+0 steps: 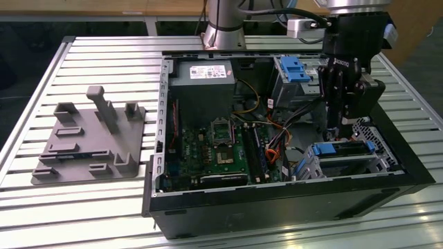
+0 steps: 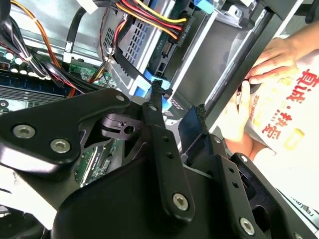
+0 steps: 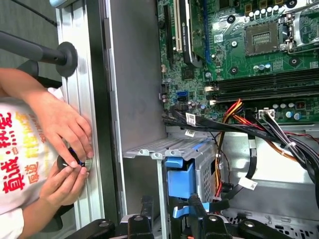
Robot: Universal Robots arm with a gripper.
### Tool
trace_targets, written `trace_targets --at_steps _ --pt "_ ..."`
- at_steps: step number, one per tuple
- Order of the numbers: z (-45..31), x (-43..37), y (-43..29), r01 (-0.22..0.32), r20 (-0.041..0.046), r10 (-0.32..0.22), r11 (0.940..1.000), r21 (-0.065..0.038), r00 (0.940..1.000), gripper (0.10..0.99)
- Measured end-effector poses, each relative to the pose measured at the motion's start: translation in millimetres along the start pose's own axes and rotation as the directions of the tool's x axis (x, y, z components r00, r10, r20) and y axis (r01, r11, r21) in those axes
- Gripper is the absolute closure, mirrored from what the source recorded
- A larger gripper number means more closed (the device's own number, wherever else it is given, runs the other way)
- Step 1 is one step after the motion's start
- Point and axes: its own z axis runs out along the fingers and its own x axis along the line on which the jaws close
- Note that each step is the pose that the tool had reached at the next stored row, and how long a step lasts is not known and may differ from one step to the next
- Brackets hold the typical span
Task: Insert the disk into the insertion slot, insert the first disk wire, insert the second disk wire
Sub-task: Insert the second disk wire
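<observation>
Exterior view: the end effector (image 1: pixel 341 136), released and empty, hangs just above the disk (image 1: pixel 344 149), seated in the insertion slot (image 1: pixel 349 167) at the computer case's (image 1: pixel 277 205) near corner on the exterior view's right; its blue-framed edge parallels the near wall, cables (image 1: pixel 280 140) close beside.

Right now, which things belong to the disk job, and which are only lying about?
For the job: disk, in its blue frame; silver cage around it; gripper over it.
Lying about: grey plate beside the computer; tall cage with blue latch; a person's hands.
</observation>
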Motion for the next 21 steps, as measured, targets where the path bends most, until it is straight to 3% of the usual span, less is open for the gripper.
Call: trace_targets --at_steps 15,16,21 --pt "1.9 -4.2 0.1 0.001 -0.0097 -0.001 1.0000 0.001 1.0000 0.682" --pt "2.0 -4.5 0.1 0.001 -0.0101 -0.001 1.0000 0.001 0.9999 0.757" --pt "4.3 -6.8 0.3 0.001 -0.0130 -0.001 1.0000 0.000 0.9999 0.757"
